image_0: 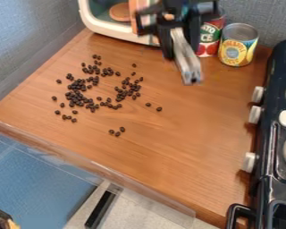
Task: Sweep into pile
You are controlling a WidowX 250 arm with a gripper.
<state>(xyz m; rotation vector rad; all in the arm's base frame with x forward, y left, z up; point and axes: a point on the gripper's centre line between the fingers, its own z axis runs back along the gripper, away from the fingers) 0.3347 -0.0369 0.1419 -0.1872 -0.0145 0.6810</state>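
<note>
The wood-grained worktop [175,156] met a textured grey wall [26,40]. On its left half, small, dark, rounded beans [77,96] lay in loose clumps with strays, wanting to be gathered. Right of them, the pincer [182,50] was closed round a long silvery bar [191,67], angled downward, probably for pushing beans together. Beyond stood two ribbed cans [237,44], then a glossy black stove [276,62], apart from the scatter.

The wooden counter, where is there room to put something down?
The biggest bare patch on the counter is between the dark bits and the stove, down to the front edge. It's crowded on the left, where the bits are scattered, and at the back, near the gripper, the long grey thing and the cans.
</note>
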